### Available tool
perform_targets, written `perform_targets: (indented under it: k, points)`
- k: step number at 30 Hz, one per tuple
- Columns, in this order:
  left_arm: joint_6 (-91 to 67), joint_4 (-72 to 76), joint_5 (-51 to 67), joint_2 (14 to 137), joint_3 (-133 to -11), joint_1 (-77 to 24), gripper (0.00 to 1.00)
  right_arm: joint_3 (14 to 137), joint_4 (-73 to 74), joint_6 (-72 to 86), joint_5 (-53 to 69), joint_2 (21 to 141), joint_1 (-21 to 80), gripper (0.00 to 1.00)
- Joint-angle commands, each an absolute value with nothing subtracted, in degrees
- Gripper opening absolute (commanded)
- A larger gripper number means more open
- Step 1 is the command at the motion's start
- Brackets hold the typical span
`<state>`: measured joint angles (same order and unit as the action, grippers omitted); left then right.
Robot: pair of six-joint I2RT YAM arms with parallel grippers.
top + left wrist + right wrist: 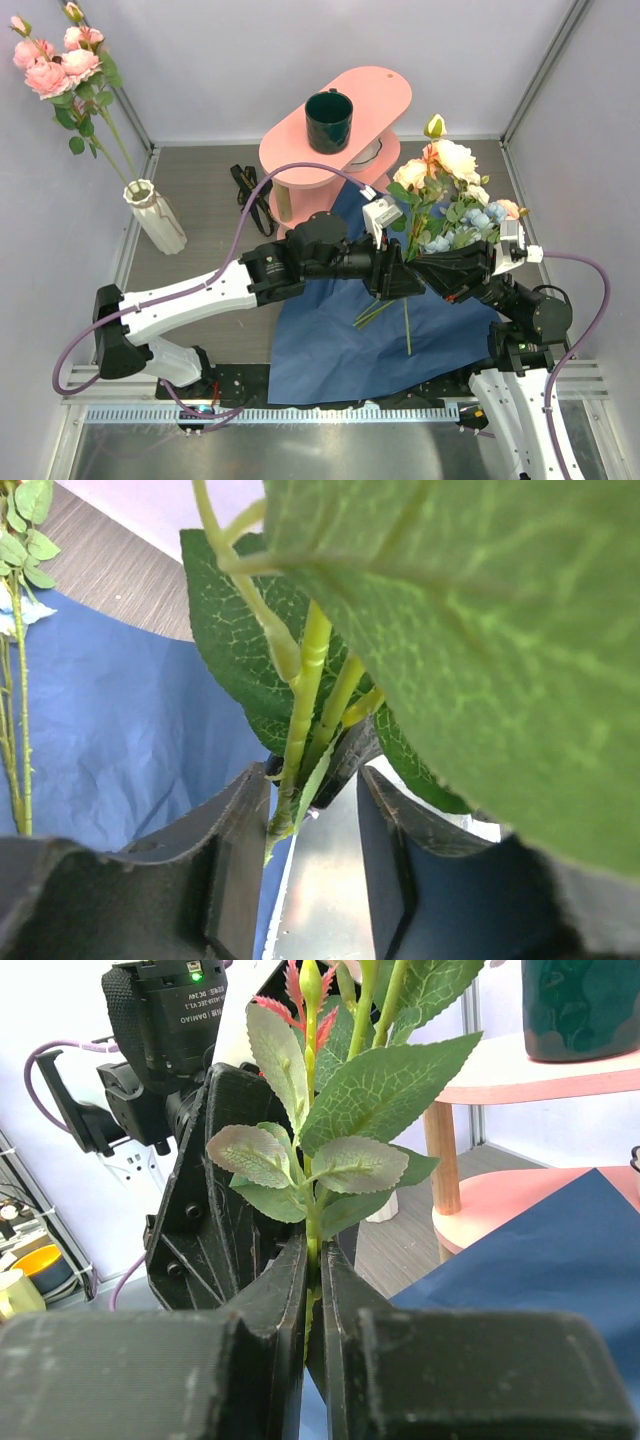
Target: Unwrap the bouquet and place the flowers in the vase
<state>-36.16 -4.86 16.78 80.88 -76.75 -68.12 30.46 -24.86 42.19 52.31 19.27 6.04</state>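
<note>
Gripping flowers (pixel 452 175) upright, R hand (pixel 315 1260) pinched shut low on them; L hand (pixel 312 780) half-open astride one stem (pixel 303 695); vase (pixel 157 216) far left, nearer L arm (pixel 190 295).

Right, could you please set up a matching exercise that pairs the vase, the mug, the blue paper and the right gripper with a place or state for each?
Column one:
1. vase
2. mug
3. blue paper
4. right gripper

Column two:
A. on top of the pink stand
B. shut on a leafy stem
C. holding pink flowers
D. spread flat on the table

Pairs: 1-C, 2-A, 3-D, 4-B.
</note>
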Motion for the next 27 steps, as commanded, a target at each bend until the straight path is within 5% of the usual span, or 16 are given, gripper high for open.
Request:
perform_targets:
  k: [1,12,19,22,23,26,27]
  points:
    - [-35.95,-3.69,17.93,78.58,-79.19,-67.68,0.41,32.61,-27.16,42.45,53.00,19.77,6.24,0.01]
    - [-36.03,-4.39,18.01,76.29,-77.87,-66.36,0.23,32.34,-27.16,42.63,53.26,19.51,6.24,0.01]
    - [-34.98,-5.53,17.23,76.20,-78.40,-66.36,0.00,32.34,-26.99,43.07,53.61,19.51,6.24,0.01]
    - [-32.27,-9.64,15.57,75.32,-79.62,-66.36,0.00,33.13,-23.23,41.32,52.48,19.42,6.15,0.19]
    - [-31.39,-10.97,14.86,74.97,-80.41,-66.36,0.00,33.66,-21.03,40.09,50.56,19.34,6.24,0.42]
    - [-27.17,-17.65,10.38,72.34,-82.26,-66.36,0.00,36.29,-9.87,33.41,43.46,18.72,6.24,0.75]
    - [-25.94,-19.49,8.98,70.51,-82.61,-66.36,0.00,36.99,-7.32,30.70,41.59,18.63,6.24,0.77]
